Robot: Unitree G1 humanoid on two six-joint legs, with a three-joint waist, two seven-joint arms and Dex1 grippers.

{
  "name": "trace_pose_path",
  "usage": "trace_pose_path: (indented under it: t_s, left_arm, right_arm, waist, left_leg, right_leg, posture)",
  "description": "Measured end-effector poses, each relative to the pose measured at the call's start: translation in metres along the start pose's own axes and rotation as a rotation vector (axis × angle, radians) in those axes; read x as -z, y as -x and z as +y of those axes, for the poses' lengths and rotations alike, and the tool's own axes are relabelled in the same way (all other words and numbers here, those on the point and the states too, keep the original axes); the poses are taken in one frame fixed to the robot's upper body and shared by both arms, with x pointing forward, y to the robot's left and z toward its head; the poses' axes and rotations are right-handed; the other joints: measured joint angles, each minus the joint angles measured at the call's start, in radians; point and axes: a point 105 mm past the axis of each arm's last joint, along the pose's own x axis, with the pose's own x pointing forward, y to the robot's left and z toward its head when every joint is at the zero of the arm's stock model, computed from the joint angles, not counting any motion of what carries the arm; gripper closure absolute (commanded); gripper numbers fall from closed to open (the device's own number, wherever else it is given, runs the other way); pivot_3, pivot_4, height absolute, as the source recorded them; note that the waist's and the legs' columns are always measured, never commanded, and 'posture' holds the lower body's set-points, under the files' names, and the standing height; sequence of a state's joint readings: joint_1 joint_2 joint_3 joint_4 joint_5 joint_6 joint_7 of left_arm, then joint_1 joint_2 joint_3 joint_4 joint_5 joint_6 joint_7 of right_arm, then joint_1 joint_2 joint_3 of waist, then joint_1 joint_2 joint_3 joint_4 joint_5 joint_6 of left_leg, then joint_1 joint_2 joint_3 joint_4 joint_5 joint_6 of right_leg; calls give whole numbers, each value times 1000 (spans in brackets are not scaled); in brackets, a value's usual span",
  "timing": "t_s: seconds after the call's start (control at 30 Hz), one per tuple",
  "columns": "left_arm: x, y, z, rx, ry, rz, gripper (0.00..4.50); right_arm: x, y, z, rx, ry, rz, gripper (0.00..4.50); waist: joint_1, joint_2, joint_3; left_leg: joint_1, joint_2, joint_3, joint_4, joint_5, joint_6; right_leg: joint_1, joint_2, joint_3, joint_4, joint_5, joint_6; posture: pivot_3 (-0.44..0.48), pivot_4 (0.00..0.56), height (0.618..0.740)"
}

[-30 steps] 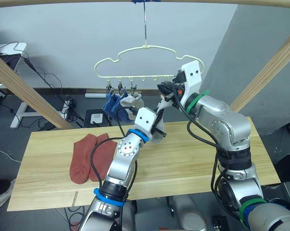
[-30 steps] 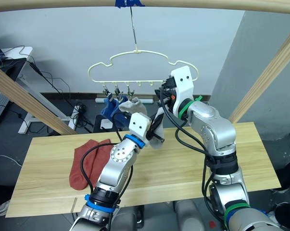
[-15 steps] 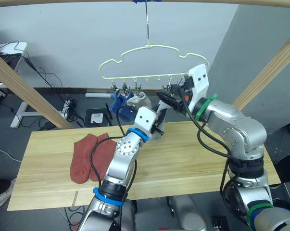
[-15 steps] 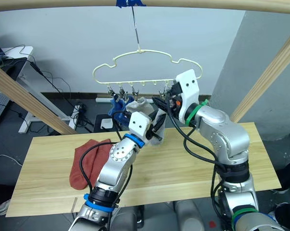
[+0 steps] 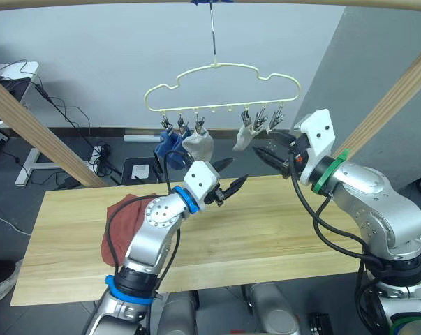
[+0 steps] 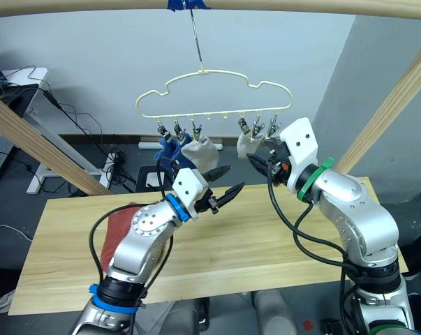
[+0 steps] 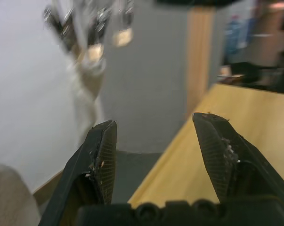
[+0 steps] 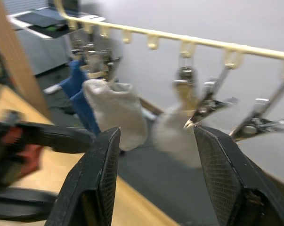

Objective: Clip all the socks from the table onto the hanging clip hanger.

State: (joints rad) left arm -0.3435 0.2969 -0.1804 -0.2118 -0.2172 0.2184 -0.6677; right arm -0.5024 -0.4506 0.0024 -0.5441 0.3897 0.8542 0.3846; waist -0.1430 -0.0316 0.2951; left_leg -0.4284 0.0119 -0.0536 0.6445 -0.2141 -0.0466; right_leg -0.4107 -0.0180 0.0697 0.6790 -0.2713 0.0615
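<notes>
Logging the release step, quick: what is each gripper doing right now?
Left gripper: open, holding nothing.
Right gripper: open, holding nothing, beside the clipped grey sock.

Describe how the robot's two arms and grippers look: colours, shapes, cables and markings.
Both arms are rounded silver-grey metal with white wrist housings and loose black cables. The left arm carries blue bands, the right arm green ones. The left gripper and right gripper each have two black pointed fingers with ridged pads.
</notes>
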Motion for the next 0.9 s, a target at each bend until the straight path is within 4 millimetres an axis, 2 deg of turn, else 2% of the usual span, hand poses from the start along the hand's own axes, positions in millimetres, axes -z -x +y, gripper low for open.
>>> trace_pose_path:
  t_s: [0.2,0.3,0.37,0.9]
  left_arm:
    - [-25,11,20,57,-36,-7,1682]
    - [-30,11,23,64,-29,-9,1632]
    - [-31,11,23,67,-26,-12,1632]
    - [-40,8,28,63,-39,-29,1632]
  right_arm:
    - [5,-7,-6,70,-1,-7,1948]
    - [8,-13,-10,89,-19,-2,2549]
    - [6,-15,-11,96,-20,-8,3193]
    - [13,-36,-23,158,-61,36,3193]
  waist:
    - [2,0,0]
    - [3,0,0]
    - [3,0,0]
    - [4,0,0]
  left_leg:
    - [0,0,0,0,0,0]
    - [-1,0,0,0,0,0]
    - [-1,0,0,0,0,0]
    - [-1,0,0,0,0,0]
  right_leg:
    - [0,0,0,0,0,0]
    - [0,0,0,0,1,-2]
    - [0,0,0,0,2,-4]
    - [-1,0,0,0,3,-4]
  posture:
    - [-197,256,740]
    - [-192,255,740]
    - [-192,255,740]
    - [-188,253,740]
